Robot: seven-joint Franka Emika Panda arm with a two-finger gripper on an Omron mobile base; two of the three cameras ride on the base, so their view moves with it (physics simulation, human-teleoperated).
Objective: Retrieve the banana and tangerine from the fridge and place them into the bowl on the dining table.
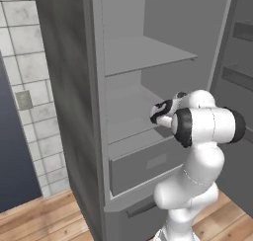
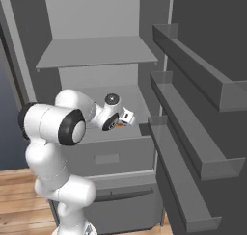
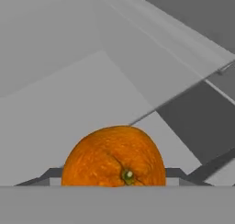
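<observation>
Left base view: arm bent, reaching into the open fridge (image 1: pixel 74 87). Right base view: end effector (image 2: pixel 120 122) over the middle shelf (image 2: pixel 140 104), its fingers hidden. Hand view: it grips the tangerine (image 3: pixel 114 156), whose bottom is cut off.

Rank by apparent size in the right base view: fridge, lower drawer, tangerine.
1. fridge
2. lower drawer
3. tangerine, just an orange sliver at the gripper, mostly hidden.
</observation>
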